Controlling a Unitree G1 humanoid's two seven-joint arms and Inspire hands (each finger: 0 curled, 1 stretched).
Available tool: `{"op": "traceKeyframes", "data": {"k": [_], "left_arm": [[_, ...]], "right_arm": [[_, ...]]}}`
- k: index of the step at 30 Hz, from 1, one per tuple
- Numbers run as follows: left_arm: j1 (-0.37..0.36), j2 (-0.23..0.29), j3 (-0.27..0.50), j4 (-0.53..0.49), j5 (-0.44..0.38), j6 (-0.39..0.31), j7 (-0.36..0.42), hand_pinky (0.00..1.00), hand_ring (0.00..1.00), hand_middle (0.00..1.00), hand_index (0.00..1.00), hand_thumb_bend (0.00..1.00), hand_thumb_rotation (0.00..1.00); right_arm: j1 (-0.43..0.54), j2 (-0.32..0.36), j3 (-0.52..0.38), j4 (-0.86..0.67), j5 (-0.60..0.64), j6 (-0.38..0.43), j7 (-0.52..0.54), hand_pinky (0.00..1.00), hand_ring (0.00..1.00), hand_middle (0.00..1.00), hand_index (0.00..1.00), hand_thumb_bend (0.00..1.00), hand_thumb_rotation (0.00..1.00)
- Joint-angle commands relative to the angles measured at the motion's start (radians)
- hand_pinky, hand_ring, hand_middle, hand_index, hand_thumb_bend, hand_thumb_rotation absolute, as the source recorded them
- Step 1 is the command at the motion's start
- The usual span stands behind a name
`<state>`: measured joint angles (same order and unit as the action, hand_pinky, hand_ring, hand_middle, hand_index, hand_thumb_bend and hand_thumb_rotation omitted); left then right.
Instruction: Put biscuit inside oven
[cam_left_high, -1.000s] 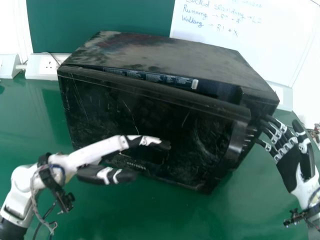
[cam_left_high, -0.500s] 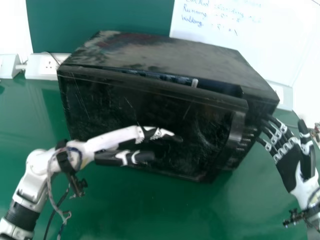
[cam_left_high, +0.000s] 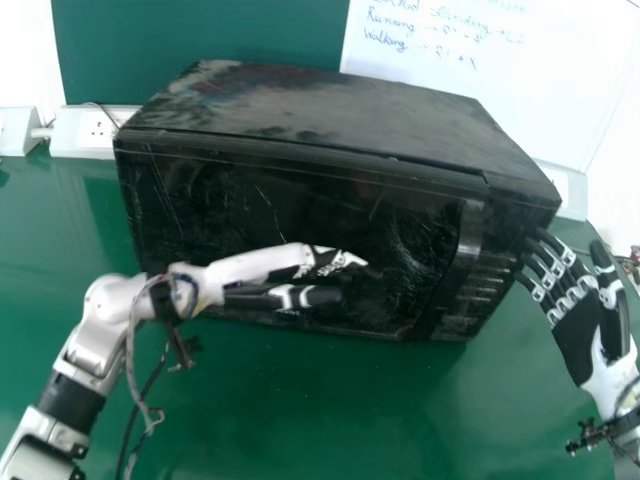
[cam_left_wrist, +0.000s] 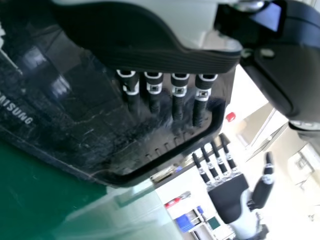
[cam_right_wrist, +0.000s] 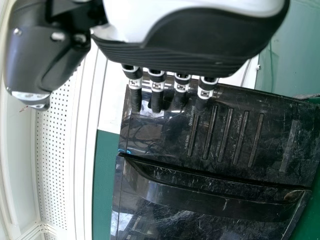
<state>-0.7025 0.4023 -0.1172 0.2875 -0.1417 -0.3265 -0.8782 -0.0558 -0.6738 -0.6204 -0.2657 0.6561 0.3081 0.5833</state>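
The black oven (cam_left_high: 330, 110) is standing near the far edge of the surface (cam_left_high: 330, 410), probably heavy and rigid, its smooth door (cam_left_high: 240, 210) likely offering fingers little grip. Any pull should be going through the upright handle (cam_left_high: 467, 235); closing is needing only flat pressure. The left robot hand (cam_left_high: 325, 260) is holding its fingers straight at the door's front; the right robot hand (cam_left_high: 590, 320) is staying open beside the oven's right side. Since the earlier frames, the door's upper gap has been closing, the left arm moving rightward with it.
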Motion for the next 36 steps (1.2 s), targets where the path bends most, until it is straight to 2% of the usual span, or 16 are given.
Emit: {"op": "traceKeyframes", "data": {"k": [1, 7, 11, 13, 17, 21, 25, 29, 31, 36], "left_arm": [[-0.029, -0.009, -0.016, 0.04, 0.031, -0.01, 0.013, 0.82, 0.89, 0.92, 0.93, 0.92, 1.0], [-0.061, -0.014, -0.014, 0.106, 0.066, -0.045, 0.021, 0.81, 0.88, 0.92, 0.93, 0.92, 1.0], [-0.042, -0.022, -0.001, 0.099, 0.011, -0.061, -0.02, 0.81, 0.87, 0.91, 0.92, 0.92, 1.0], [-0.01, -0.022, 0.009, 0.058, -0.031, -0.051, -0.039, 0.81, 0.88, 0.91, 0.92, 0.92, 1.0], [0.103, 0.005, 0.028, -0.1, -0.092, -0.022, -0.04, 0.81, 0.87, 0.91, 0.92, 0.92, 1.0], [0.231, 0.061, 0.057, -0.306, -0.102, 0.021, -0.016, 0.82, 0.88, 0.92, 0.94, 0.92, 1.0], [0.368, 0.105, 0.108, -0.474, -0.124, 0.034, 0.01, 0.83, 0.88, 0.92, 0.94, 0.92, 1.0], [0.498, 0.173, 0.185, -0.628, -0.079, 0.045, 0.053, 0.83, 0.89, 0.92, 0.94, 0.9, 1.0], [0.57, 0.195, 0.23, -0.681, -0.076, 0.052, 0.074, 0.84, 0.89, 0.92, 0.94, 0.91, 1.0], [0.706, 0.17, 0.328, -0.768, -0.042, -0.012, 0.165, 0.85, 0.9, 0.93, 0.95, 0.89, 1.0]], "right_arm": [[0.013, 0.004, -0.008, -0.017, 0.008, 0.003, -0.004, 1.0, 1.0, 1.0, 0.99, 0.84, 1.0], [0.014, 0.009, -0.004, -0.012, -0.001, -0.011, 0.004, 0.96, 1.0, 0.99, 0.98, 0.83, 1.0], [0.013, 0.01, -0.006, -0.016, 0.003, 0.001, -0.006, 0.96, 0.99, 0.98, 0.98, 0.85, 1.0], [0.011, 0.009, -0.005, -0.012, 0.008, 0.004, -0.003, 0.95, 0.98, 0.98, 0.97, 0.83, 1.0], [0.007, 0.006, -0.003, -0.005, 0.002, -0.001, -0.001, 0.92, 0.95, 0.96, 0.93, 0.83, 1.0], [0.002, 0.004, -0.003, -0.005, 0.001, 0.002, -0.006, 0.87, 0.92, 0.94, 0.91, 0.87, 1.0], [0.0, 0.0, -0.001, -0.003, -0.002, 0.002, -0.006, 0.83, 0.9, 0.92, 0.9, 0.8, 1.0], [-0.003, -0.004, 0.0, 0.002, -0.01, -0.01, 0.002, 0.8, 0.87, 0.9, 0.89, 0.7, 1.0], [-0.005, -0.005, 0.001, 0.003, -0.014, -0.015, 0.006, 0.84, 0.89, 0.9, 0.9, 0.69, 1.0], [-0.014, -0.001, 0.005, 0.006, -0.009, -0.017, 0.017, 0.85, 0.92, 0.92, 0.91, 0.72, 1.0]]}}
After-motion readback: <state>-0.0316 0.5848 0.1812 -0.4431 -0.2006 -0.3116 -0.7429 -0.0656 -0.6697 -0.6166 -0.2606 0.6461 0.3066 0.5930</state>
